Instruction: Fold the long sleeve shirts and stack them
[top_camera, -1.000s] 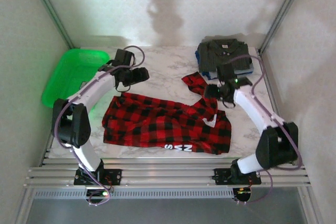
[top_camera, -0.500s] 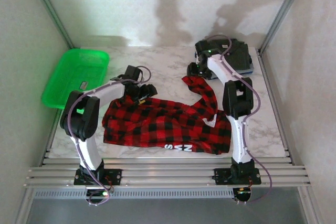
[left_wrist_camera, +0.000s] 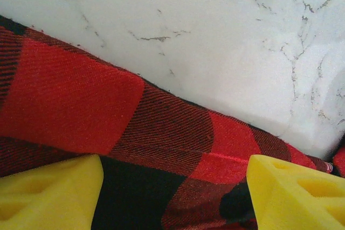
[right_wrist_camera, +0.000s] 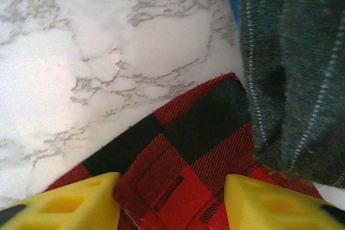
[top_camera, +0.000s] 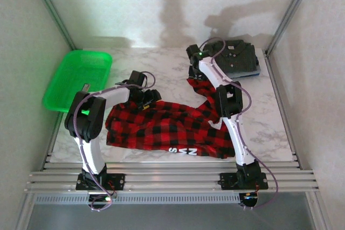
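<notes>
The red-and-black plaid shirt point(top_camera: 172, 125) lies spread and rumpled across the middle of the marble table, its white lettering at the front edge. One sleeve reaches back toward the folded grey-olive shirt point(top_camera: 240, 57), which rests on a blue garment point(top_camera: 257, 71). My left gripper point(top_camera: 146, 98) sits low over the plaid shirt's back-left edge. Its yellow fingers point(left_wrist_camera: 48, 192) are open, straddling the plaid cloth point(left_wrist_camera: 161, 133). My right gripper point(top_camera: 195, 74) is open over the sleeve cuff point(right_wrist_camera: 183, 160), next to the grey shirt point(right_wrist_camera: 296, 68).
A green plastic basket point(top_camera: 78, 76) stands at the back left, with a small item inside. Bare marble table point(top_camera: 167, 63) lies between the two grippers at the back. Metal frame posts and white walls bound the table.
The right arm swung from the table's right side to the back, over the sleeve end. The left gripper came down from near the basket onto the plaid shirt's back-left edge.
</notes>
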### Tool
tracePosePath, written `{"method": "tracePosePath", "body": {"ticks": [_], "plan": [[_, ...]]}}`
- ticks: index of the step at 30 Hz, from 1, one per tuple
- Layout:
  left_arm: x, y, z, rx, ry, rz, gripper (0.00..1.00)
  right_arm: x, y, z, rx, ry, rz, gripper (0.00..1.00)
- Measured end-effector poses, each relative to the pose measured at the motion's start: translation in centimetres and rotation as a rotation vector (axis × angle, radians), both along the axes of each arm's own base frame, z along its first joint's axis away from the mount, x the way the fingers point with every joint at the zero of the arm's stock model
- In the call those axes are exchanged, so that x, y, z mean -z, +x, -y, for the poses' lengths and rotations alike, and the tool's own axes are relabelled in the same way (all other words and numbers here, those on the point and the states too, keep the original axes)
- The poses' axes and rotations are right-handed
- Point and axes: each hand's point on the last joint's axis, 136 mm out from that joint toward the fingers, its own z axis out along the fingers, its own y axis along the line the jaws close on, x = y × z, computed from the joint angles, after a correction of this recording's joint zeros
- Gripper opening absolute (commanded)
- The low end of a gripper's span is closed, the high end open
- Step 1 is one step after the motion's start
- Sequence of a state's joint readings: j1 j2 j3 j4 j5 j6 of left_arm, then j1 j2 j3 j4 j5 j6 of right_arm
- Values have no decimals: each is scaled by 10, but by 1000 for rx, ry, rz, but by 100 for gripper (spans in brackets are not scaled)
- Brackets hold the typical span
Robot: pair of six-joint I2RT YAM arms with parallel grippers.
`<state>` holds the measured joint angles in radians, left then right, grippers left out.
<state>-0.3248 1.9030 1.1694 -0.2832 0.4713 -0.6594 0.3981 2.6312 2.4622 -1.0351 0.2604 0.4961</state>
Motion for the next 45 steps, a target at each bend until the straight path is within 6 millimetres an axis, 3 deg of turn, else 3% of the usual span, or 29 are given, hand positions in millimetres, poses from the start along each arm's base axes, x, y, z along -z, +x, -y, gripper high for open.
{"method": "tracePosePath", "body": {"ticks": [4,9,13,15,18,23,24,27,29,33,38,40,45], "plan": [[1,4,0,-4,-5,13,71,2,-2,5,52,-38,4,18],[0,12,0,-9,-12,25,71,1,-2,8,87,-36,12,0],[-1,24,-1,-19,-19,42,71,-7,1,5,100,2,52,0],[-1,28,-3,-24,-23,49,71,-21,2,1,101,39,83,0],[-2,33,-4,-29,-29,61,71,-68,10,-8,107,130,182,0],[-2,38,-5,-33,-44,70,71,-189,7,-23,118,329,401,0],[-2,39,-6,-34,-49,73,71,-212,-1,-25,122,364,439,0],[-3,43,-8,-40,-61,80,71,-255,-35,-37,123,444,496,0],[-4,45,-10,-44,-66,82,71,-261,-64,-49,128,482,493,0],[-4,49,-13,-45,-78,85,71,-233,-132,-77,146,521,411,0],[-5,50,-13,-38,-89,89,71,-192,-195,-100,183,483,338,0],[-5,50,-13,-35,-90,91,71,-189,-216,-105,196,476,336,0],[-5,51,-14,-33,-87,97,72,-207,-268,-109,243,538,370,0]]}}
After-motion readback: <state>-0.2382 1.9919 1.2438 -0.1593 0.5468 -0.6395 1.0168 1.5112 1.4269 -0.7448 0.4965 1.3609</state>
